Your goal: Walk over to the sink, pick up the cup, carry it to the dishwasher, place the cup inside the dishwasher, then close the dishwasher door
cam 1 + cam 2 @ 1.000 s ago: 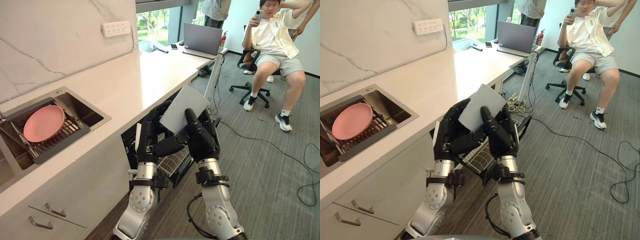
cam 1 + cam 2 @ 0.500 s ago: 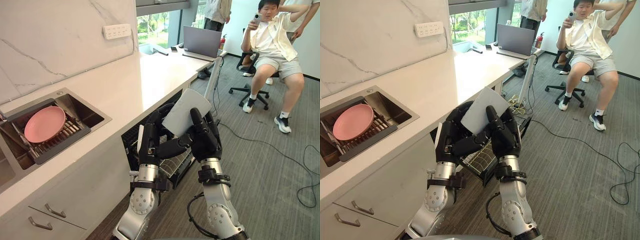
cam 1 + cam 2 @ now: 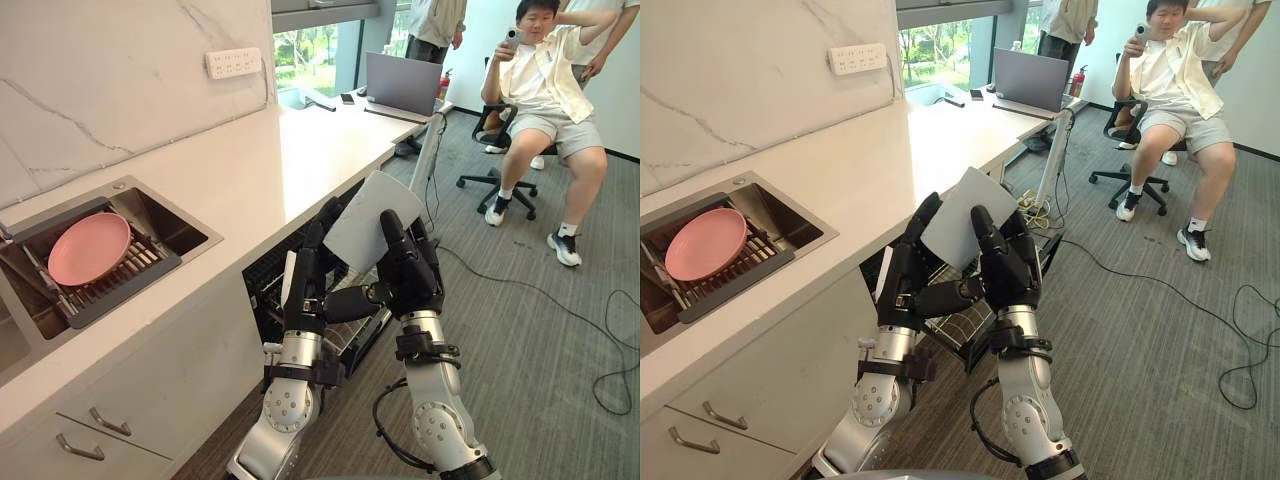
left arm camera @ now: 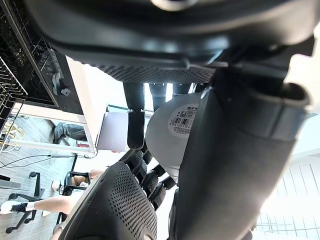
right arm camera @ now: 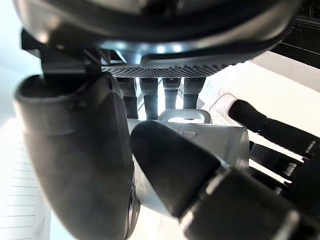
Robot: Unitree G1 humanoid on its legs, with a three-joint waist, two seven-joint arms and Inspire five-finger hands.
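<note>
Cup (image 3: 372, 220), a smooth, pale grey cylinder with a loop handle and a paper label on its flat base, is held raised between both hands beside the white marbled counter (image 3: 230, 170) and above the open dishwasher (image 3: 262, 285), whose wire rack (image 3: 345, 335) shows below. The right hand (image 3: 405, 275) grips it with thumb and fingers curled round the wall, while the left hand (image 3: 305, 290) lies against the opposite side with fingers extended nearly straight. A round pink plate (image 3: 88, 248) rests on the ribbed tray in the steel sink (image 3: 150, 215).
</note>
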